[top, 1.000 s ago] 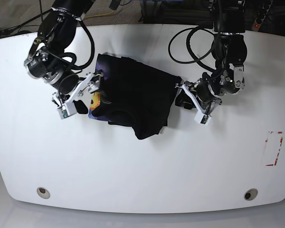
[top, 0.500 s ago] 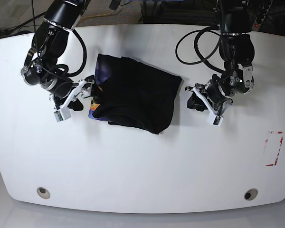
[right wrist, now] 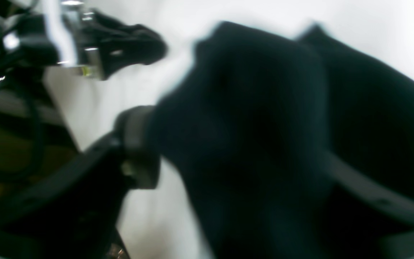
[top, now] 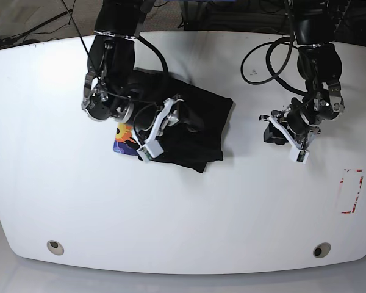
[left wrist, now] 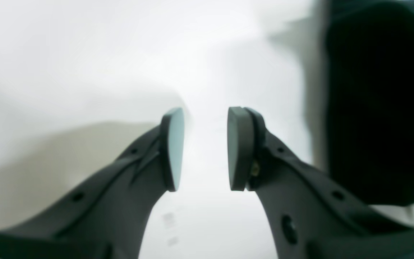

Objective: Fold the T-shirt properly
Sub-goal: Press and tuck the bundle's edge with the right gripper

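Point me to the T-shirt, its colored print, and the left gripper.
T-shirt [top: 201, 119]: base view, on the black fabric right of the arm.
Colored print [top: 123, 133]: base view, yellow patch at the shirt's left edge.
Left gripper [left wrist: 201, 147]: left wrist view, midway between the pads.

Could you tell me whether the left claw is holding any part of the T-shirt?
No, the left claw stands open and empty, with the T-shirt off to one side.

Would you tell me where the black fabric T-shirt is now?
In the base view, the black fabric T-shirt lies bunched left of centre on the white table, under the right end effector.
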